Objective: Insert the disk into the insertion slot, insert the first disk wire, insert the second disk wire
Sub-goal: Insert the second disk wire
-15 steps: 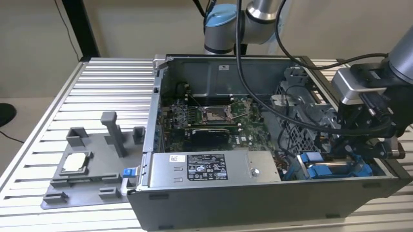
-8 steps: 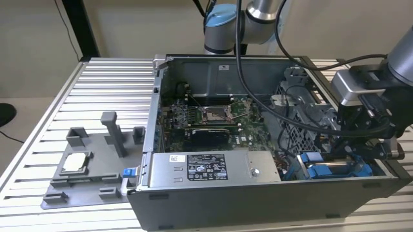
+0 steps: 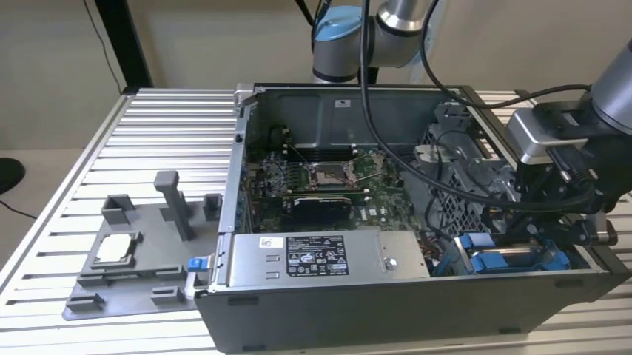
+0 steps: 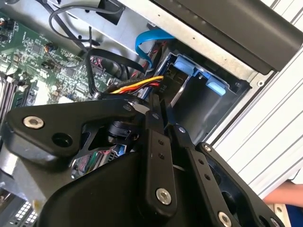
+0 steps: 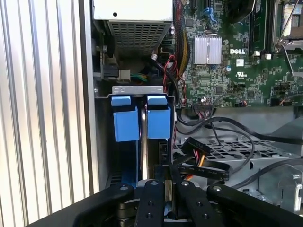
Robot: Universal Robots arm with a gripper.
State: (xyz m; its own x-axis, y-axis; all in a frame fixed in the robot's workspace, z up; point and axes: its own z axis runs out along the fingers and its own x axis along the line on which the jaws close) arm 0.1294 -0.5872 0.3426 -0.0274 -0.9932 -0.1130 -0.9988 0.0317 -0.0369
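gripper [image 5: 166,182]: matt black metal | disk [image 5: 158,122]: blue plastic (smooth) | table [image 5: 42,118]: ribbed aluminium

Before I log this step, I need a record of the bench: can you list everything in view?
computer case: one, dark grey, open, on the slatted table
table: one, silver, slatted
motherboard: one, green, on the case floor
power-supply box: one, grey with a white label, along the case's near wall
blue carriers: two, bright blue, side by side in the drive cage
yellow, red and black wire bundle: one, just beyond the gripper
blue flat cable: one, looping above the cage
parts fixture: one, grey, at the exterior view's left, with a silver part in it
arm: one, grey and blue, behind the case
gripper: one, black, over the cage
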